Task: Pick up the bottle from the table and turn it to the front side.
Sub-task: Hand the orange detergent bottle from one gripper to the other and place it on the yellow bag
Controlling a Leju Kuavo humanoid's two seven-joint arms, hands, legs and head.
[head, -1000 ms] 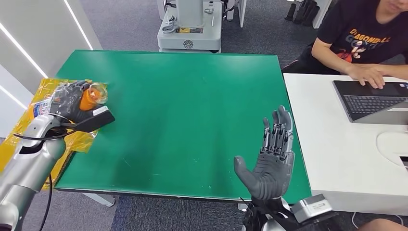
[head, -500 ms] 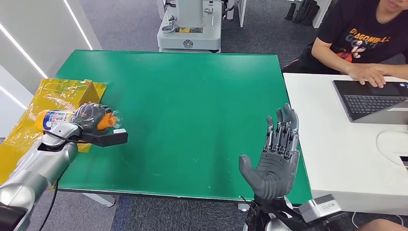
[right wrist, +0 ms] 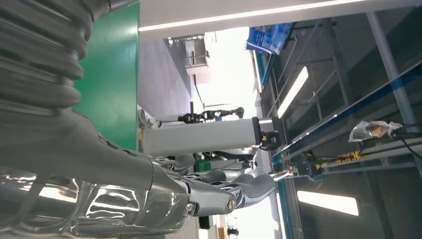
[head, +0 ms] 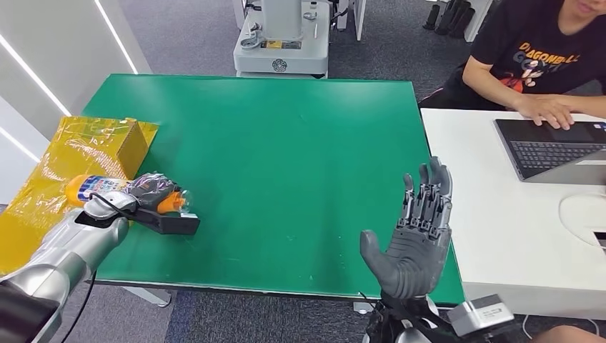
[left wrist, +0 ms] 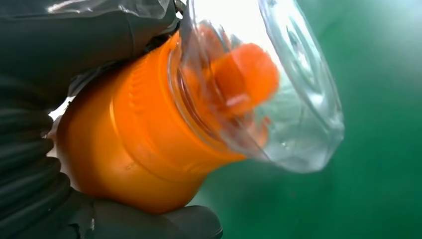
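At about 8 o'clock on the smooth green tabletop, the left hand grips an orange plastic bottle with a clear domed cap, held sideways, cap toward 3 o'clock; its labelled end overlaps crinkled yellow wrapping. At 5 o'clock, the grey right hand is raised with fingers spread, holding nothing.

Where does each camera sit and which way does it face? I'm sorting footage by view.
Head view: high on the body, looking down at the green table; both arms, open right hand.
Left wrist view: behind the left hand, close on the orange bottle.
Right wrist view: behind the right hand, facing the room.
Head and left wrist views share the bottle.
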